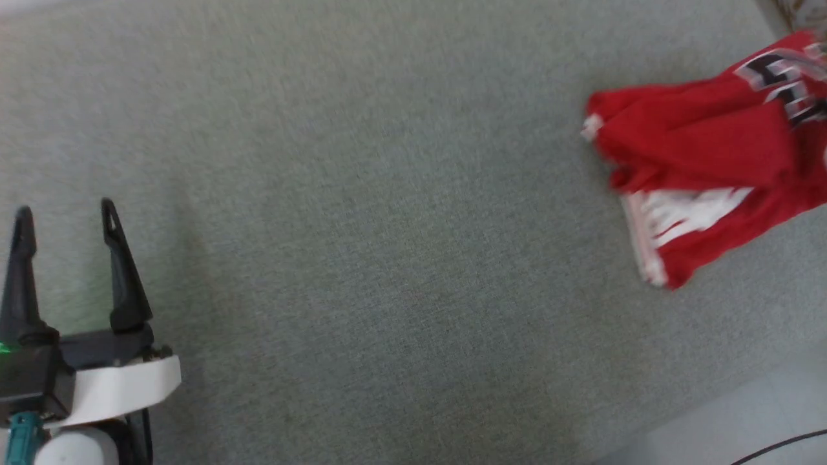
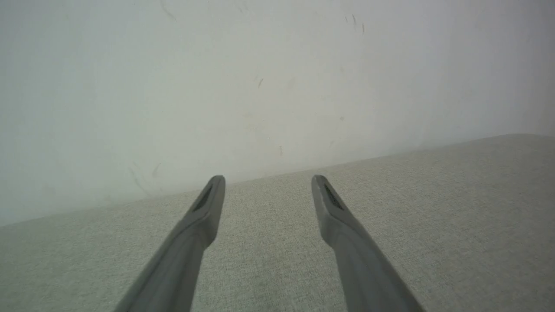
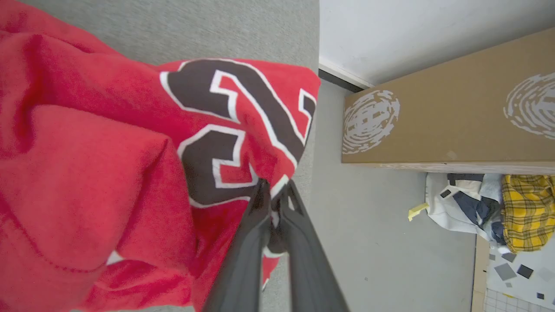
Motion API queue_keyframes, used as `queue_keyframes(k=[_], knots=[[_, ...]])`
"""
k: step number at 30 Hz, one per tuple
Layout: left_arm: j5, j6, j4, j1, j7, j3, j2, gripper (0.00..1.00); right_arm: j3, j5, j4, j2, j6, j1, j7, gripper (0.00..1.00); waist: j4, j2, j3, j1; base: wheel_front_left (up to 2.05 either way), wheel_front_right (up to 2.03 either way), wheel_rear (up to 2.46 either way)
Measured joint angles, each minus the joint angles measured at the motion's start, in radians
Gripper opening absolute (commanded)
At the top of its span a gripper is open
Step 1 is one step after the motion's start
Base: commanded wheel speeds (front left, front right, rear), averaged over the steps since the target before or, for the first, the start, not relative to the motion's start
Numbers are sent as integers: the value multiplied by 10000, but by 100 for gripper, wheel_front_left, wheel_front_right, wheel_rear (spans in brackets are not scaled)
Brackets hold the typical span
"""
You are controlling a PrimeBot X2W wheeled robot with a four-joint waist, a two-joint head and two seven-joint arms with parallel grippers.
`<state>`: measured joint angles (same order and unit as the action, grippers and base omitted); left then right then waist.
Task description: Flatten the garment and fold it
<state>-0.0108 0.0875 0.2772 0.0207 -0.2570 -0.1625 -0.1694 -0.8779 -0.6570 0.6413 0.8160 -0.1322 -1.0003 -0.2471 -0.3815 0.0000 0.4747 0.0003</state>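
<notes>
The garment [image 1: 698,148], a red jersey T-shirt, lies crumpled at the far right of the grey cloth surface, a white sleeve with striped trim [image 1: 672,223] showing at its near side. Its black, white-outlined numerals [image 3: 234,130] face up in the right wrist view. My right gripper [image 3: 275,190] is shut on the garment's fabric at the numerals, close to the surface's edge. My left gripper [image 1: 68,223] stands open at the lower left of the head view, far from the garment, with nothing between its fingers [image 2: 208,208].
A grey cloth-covered surface [image 1: 362,245] spreads across the head view. Beyond its edge in the right wrist view stand a long cardboard box [image 3: 451,112] and a pile of clothes [image 3: 490,208] on the floor. A pale wall [image 2: 260,78] rises behind the surface.
</notes>
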Motion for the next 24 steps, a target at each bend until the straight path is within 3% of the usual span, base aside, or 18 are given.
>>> queue_keyframes(k=[13,14,15,16,20,24], knots=[[2,165,777,612,-75,146,-272,100,1306,1120,3877,-905,-4,-1161,1511,0,-14,0,1750,-2,0,0,0],[6,199,786,666,-75,180,-270,100,1342,1118,4075,-1011,-4,-1161,1555,4,26,1,1781,-1,0,0,0],[15,203,784,685,-75,215,-267,100,1331,1135,4226,-1104,-6,-1161,1601,40,63,0,1787,-2,0,0,0],[21,211,767,683,-75,236,-251,100,1352,1127,4381,-1206,-6,-1161,1603,100,85,0,1764,-1,0,0,0],[102,307,489,658,-71,301,-167,100,1406,1283,4721,-1231,-6,-1205,2203,100,167,1,1482,-1,0,0,0],[176,372,125,509,-59,345,13,100,1925,1563,4959,-1028,-6,-1412,3877,100,259,0,944,-2,0,0,0]])
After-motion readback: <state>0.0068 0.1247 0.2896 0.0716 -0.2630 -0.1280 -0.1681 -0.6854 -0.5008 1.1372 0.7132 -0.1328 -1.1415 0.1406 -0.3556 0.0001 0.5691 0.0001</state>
